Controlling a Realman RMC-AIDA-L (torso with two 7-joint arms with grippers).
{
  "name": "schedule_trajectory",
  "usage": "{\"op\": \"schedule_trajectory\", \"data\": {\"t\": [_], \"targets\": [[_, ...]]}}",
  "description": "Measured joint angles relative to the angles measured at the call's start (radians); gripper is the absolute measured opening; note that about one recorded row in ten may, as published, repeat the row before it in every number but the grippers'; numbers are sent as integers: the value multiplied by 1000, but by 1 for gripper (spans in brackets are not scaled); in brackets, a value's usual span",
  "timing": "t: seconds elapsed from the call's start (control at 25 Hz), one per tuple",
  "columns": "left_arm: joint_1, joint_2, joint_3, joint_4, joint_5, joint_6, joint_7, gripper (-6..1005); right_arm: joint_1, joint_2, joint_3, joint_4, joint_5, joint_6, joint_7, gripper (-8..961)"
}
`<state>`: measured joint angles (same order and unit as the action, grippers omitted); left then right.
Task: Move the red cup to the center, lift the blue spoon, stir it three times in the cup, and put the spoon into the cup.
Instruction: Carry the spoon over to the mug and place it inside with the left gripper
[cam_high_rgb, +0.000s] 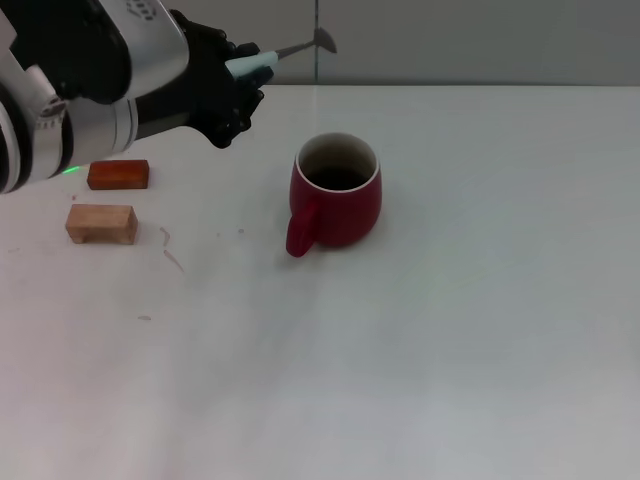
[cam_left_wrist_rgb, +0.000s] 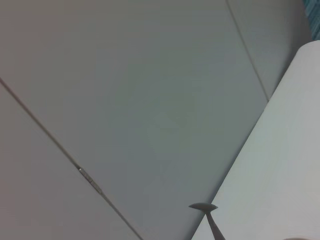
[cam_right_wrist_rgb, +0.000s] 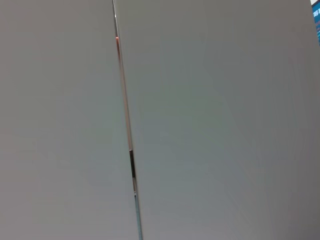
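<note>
We recorded the left gripper (cam_high_rgb: 240, 88) raised above the far left of the table (cam_high_rgb: 450, 330), closed on the pale handle of the blue spoon (cam_high_rgb: 290, 52), with the metal neck and bowl sticking out to the right, roughly level. The red cup (cam_high_rgb: 337, 190) stood upright near the table's middle, handle toward the near left, and the spoon's bowl hung left of and beyond it, well apart. The right gripper was not in view; its wrist camera showed only wall panels.

Risks, as we judged them: the grip sat at the handle end, so the spoon could pivot or slip in the jaws when tilted bowl-down. A descent off the mouth's centre could strike the pale rim and push or tip the cup. Stirring too wide would drag the cup sideways, as nothing held it. Releasing from height could bounce the spoon out.

Nearby, a red-orange block (cam_high_rgb: 118, 174) and a tan wooden block (cam_high_rgb: 101, 223) lay at the left, under the arm, clear of the path to the cup. Nothing stood between spoon and cup.
</note>
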<state>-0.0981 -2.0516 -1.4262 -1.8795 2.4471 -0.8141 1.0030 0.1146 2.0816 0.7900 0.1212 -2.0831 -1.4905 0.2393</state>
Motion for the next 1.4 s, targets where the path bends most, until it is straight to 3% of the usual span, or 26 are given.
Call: {"op": "schedule_trajectory", "data": {"t": [0.28,0.6,0.88,1.4], "targets": [[-51,0,-80,24,-62,-137,85,177,0,0,0,0,0,1,0,834],[-97,-2,-94,25,-53,-290,127,177,3,0,0,0,0,3,0,834],[-137,-6,-72,52,52,-318,122,178,3,0,0,4,-3,0,0,834],[-184,-7,-57,106,70,-345,121,179,-6,1,0,6,-4,-5,0,834]]}}
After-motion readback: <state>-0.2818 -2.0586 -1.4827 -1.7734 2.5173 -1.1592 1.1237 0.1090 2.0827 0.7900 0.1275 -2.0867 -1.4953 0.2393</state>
